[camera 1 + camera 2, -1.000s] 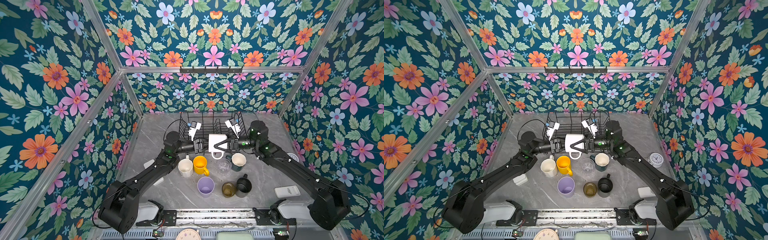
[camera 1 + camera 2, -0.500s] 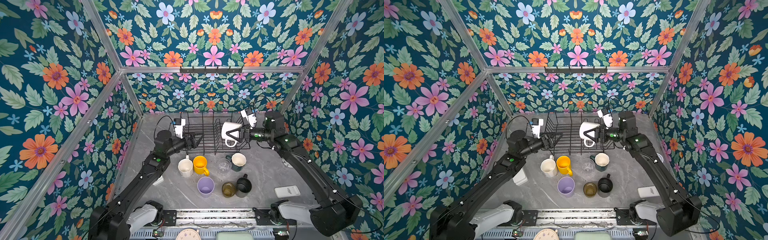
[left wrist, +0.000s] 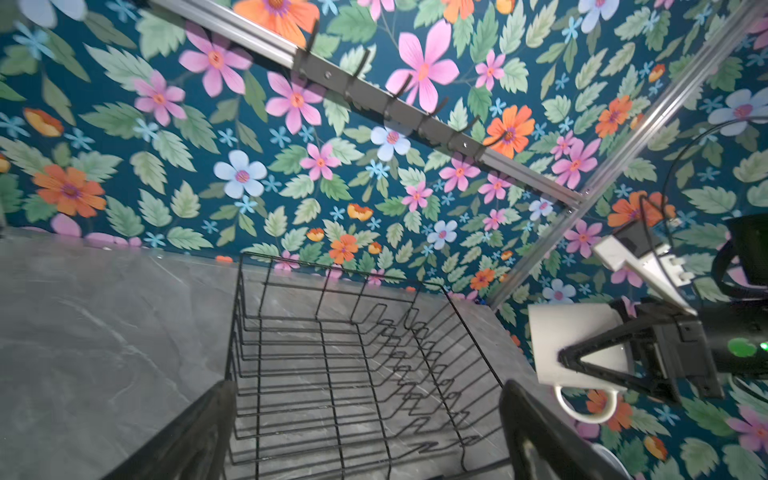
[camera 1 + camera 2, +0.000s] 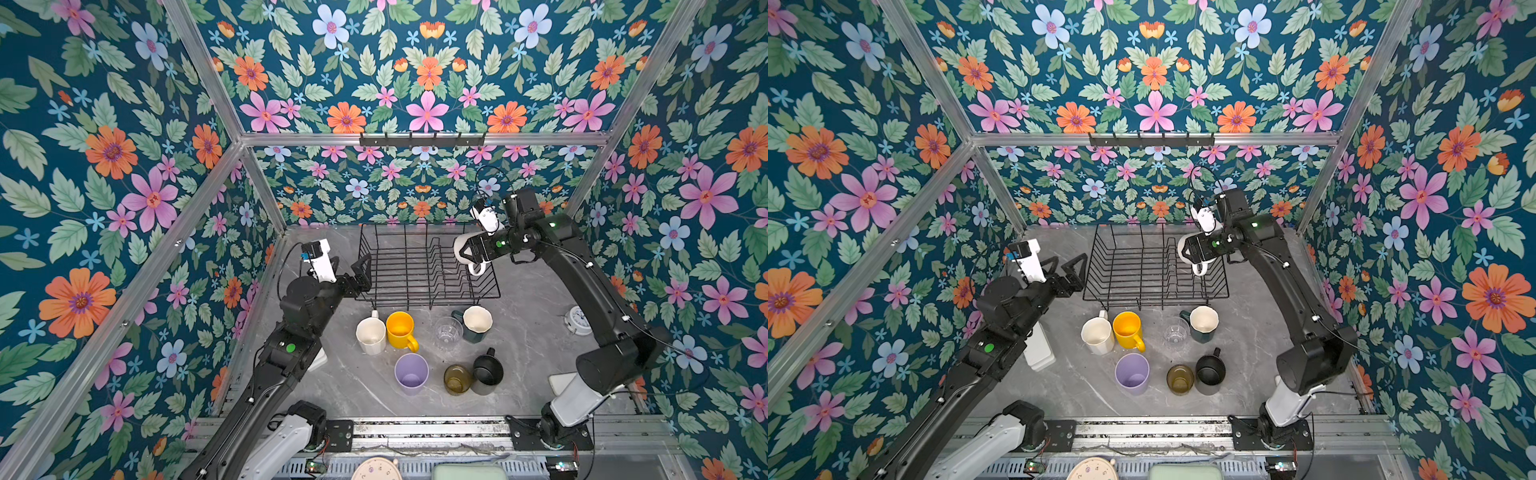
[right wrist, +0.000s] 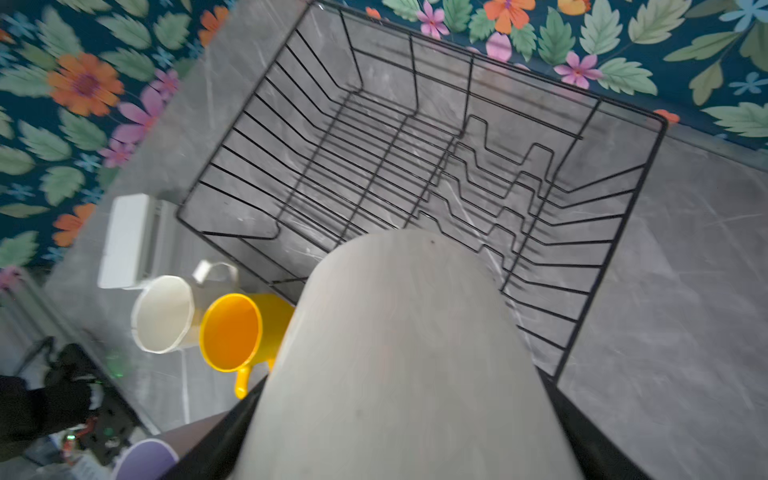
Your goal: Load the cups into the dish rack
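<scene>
Zero of eight loaded: the rack is empty. Your right gripper is clamped on the white mug, held sideways with its handle hanging down and the rack just below it, so I'd say the first drop comes next. Your left gripper is spread wide and empty with the rack just ahead of it; seven cups sit on the table, below and behind both grippers.
</scene>
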Action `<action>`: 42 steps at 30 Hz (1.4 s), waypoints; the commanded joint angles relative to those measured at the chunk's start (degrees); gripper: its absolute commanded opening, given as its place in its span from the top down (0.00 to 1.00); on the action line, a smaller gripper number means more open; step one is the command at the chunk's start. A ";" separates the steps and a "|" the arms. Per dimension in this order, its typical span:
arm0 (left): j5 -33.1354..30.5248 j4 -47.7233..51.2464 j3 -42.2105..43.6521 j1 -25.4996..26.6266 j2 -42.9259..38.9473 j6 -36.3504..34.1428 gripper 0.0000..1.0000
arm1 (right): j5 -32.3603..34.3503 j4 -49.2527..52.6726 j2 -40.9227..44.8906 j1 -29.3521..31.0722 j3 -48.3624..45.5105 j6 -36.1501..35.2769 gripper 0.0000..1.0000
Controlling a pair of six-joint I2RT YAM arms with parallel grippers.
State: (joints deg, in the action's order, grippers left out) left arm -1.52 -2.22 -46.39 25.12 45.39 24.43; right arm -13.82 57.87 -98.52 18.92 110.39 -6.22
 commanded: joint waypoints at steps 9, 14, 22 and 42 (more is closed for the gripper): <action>-8.21 3.47 1.03 -0.08 -4.11 -4.98 0.00 | 12.28 9.15 -16.61 -0.89 16.72 -10.70 1.00; -9.47 5.69 0.39 -0.05 -5.16 -5.53 0.00 | 14.15 11.04 -23.70 -1.39 24.44 -12.76 1.00; -12.84 7.17 1.49 -0.02 -7.24 -5.08 0.00 | 14.91 11.93 -31.30 -1.97 33.78 -14.78 1.00; -14.89 10.65 2.36 -0.05 -8.82 -3.00 0.00 | 14.35 9.77 -40.63 -2.17 36.93 -17.42 1.00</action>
State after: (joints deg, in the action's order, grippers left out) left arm -15.53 7.97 -44.27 25.12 36.82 20.82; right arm 1.21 69.41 -139.00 16.69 146.98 -22.74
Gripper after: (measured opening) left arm 0.996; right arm 0.838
